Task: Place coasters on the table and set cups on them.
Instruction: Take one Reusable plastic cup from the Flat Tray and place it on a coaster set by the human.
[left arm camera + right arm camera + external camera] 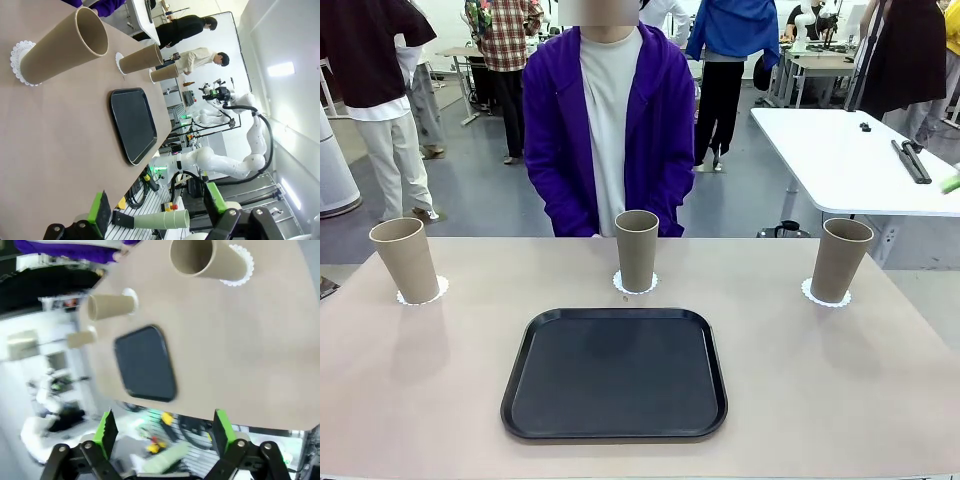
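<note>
Three tan cups stand upright in a row along the far side of the beige table (820, 380), left (405, 260), middle (636, 250) and right (840, 260). Each rests on a white lacy coaster: left (439, 290), middle (618, 286), right (809, 293). My left gripper (157, 210) hangs open and empty off the table's edge, with the left cup (65, 45) and its coaster (19, 62) well ahead of it. My right gripper (164, 432) is open and empty too, far back from the right cup (207, 260) on its coaster (240, 271).
A bare black square tray (615, 372) lies at the table's middle near the front edge. A person in a purple hoodie (550, 130) stands at the far side behind the middle cup. A white table (850, 160) stands at the back right.
</note>
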Controlling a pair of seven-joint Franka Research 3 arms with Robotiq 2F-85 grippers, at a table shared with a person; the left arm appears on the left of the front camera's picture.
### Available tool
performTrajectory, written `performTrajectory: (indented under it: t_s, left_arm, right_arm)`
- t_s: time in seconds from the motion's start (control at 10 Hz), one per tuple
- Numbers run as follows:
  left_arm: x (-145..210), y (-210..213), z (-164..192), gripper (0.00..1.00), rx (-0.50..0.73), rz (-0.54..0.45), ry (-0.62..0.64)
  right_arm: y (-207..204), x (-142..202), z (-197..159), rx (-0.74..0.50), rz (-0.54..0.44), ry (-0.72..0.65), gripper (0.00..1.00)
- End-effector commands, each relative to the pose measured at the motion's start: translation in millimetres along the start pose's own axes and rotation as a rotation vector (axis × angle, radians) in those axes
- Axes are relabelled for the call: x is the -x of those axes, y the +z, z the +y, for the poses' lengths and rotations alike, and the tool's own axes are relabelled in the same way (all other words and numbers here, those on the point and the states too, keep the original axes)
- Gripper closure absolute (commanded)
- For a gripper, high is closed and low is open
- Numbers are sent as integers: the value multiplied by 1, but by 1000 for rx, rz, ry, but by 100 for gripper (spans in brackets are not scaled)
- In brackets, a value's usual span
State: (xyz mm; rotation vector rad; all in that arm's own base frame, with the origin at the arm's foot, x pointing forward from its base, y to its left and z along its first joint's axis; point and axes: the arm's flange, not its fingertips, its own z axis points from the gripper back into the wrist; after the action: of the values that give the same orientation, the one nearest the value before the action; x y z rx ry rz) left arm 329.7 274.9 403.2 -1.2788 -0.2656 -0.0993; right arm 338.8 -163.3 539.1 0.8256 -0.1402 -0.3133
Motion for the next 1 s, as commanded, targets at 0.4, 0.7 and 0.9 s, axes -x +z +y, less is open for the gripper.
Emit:
performTrajectory:
  t_s: [0.4,0.7,0.9]
  left_arm:
    - [0,1,-3,0,7,-7,-3]
    - [0,1,-3,0,7,-7,-3]
    - [0,1,-3,0,7,-7,-3]
  right_arm:
    - [22,-38,-145,-524,-44,-227,0]
    - [7,-55,-162,-462,36,-231,0]
    - [-3,-68,-171,-402,76,-170,0]
